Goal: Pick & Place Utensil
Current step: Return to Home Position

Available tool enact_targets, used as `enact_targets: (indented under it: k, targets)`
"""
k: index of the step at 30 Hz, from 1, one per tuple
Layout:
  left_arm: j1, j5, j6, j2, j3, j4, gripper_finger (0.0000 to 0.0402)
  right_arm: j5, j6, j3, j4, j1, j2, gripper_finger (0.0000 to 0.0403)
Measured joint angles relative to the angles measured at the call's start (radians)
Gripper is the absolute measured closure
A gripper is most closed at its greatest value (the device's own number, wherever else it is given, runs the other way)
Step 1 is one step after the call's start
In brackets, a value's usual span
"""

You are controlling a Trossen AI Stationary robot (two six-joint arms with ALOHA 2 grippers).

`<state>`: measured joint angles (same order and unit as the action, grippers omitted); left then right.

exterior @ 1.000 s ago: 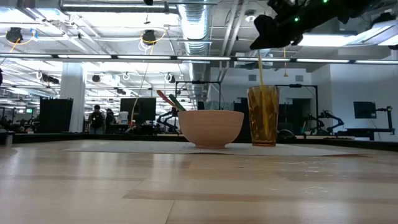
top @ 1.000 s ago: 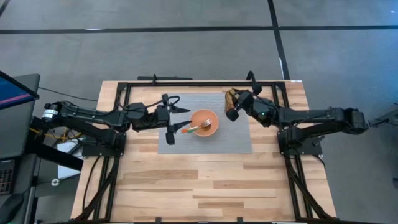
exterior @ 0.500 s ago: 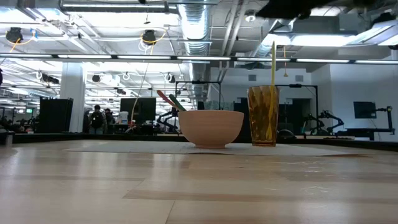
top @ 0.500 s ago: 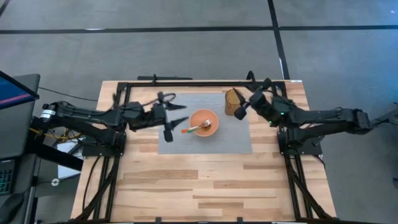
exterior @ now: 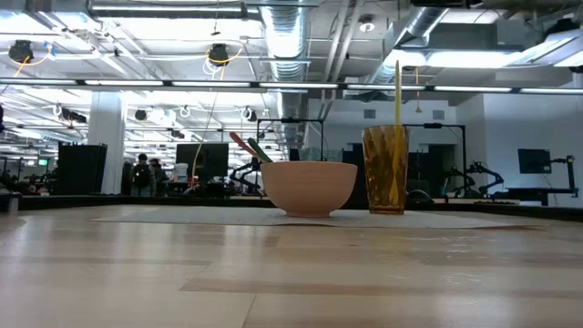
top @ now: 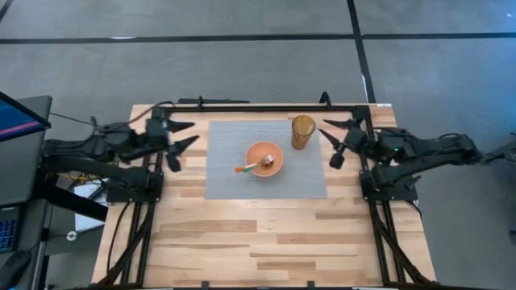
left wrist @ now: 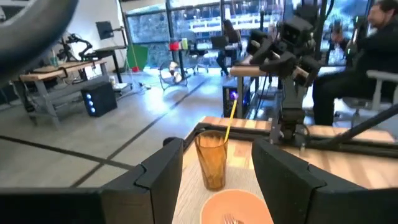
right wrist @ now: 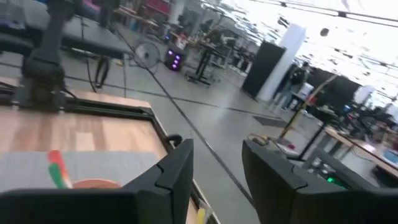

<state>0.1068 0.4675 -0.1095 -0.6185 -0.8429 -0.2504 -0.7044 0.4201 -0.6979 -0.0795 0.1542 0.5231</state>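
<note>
An orange bowl (top: pixel 264 158) sits on a grey placemat (top: pixel 234 181). Two utensils, one with an orange handle and one with a green handle (top: pixel 244 168), lie in the bowl and stick out over its rim. An amber cup (top: pixel 303 131) stands at the mat's far right corner. A thin yellow utensil (exterior: pixel 397 91) stands upright in it, its handle above the rim. My left gripper (top: pixel 187 133) is open, left of the mat. My right gripper (top: pixel 326 130) is open, right of the cup. The left wrist view looks between open fingers at the cup (left wrist: pixel 212 158) and bowl (left wrist: pixel 236 208).
Black frame rails (top: pixel 242 107) run along the table's far edge and down both sides by the arm bases. Bare wood (top: pixel 266 238) fills the near half of the table. A monitor (top: pixel 20 117) stands off the table's left side. People sit in the room beyond.
My right gripper has drawn back from above the cup toward the table's right edge, leaving the yellow utensil standing in the cup. My left gripper has pulled away from beside the bowl toward the left edge. Bowl and cup have stayed put.
</note>
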Motion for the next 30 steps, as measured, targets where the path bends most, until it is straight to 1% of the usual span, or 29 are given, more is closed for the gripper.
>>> enact_targets:
  k: [2,3,6,9,11,12,15,17,19,21,24,26,30]
  targets:
    - [0.0,0.0,0.014,0.056,0.02,-0.013,0.0207,0.0,-0.004,0.0,-0.032,0.01,-0.03,0.0275]
    - [0.0,0.0,0.017,0.083,0.035,-0.015,0.0207,0.0,-0.032,0.0,-0.062,0.012,-0.042,0.0276]
    - [0.0,0.0,0.023,0.158,0.092,-0.014,0.0207,0.0,-0.14,0.0,-0.187,0.02,-0.073,0.0277]
    - [0.0,0.0,0.071,0.228,0.169,-0.014,0.0207,0.001,-0.311,0.0,-0.301,0.02,-0.105,0.0276]
    - [0.0,0.0,0.1,0.273,0.226,-0.014,0.0207,0.031,-0.398,0.0,-0.371,0.021,-0.134,0.0274]
    - [0.0,0.0,0.105,0.294,0.25,-0.011,0.0207,0.053,-0.419,0.001,-0.377,0.022,-0.152,0.0273]
    - [0.0,0.0,0.107,0.359,0.327,0.044,0.0207,0.14,-0.403,0.057,-0.325,0.031,-0.208,0.0273]
    - [0.0,0.0,0.089,0.405,0.37,0.095,0.0207,0.191,-0.336,0.118,-0.195,0.037,-0.26,0.0274]
    - [0.0,-0.001,0.084,0.448,0.401,0.125,0.0207,0.216,-0.277,0.192,-0.106,0.036,-0.319,0.0275]
    - [0.0,-0.001,0.083,0.495,0.42,0.128,0.0207,0.225,-0.257,0.248,-0.029,0.036,-0.375,0.0275]
    - [0.0,-0.007,0.08,0.571,0.44,0.123,0.0207,0.202,-0.256,0.297,-0.045,0.034,-0.461,0.0274]
    - [0.0,-0.007,0.064,0.616,0.451,0.123,0.0207,0.184,-0.286,0.317,-0.086,0.034,-0.52,0.0274]
    - [-0.001,-0.012,0.054,0.603,0.458,0.115,0.0207,0.161,-0.328,0.331,-0.158,0.034,-0.518,0.0274]
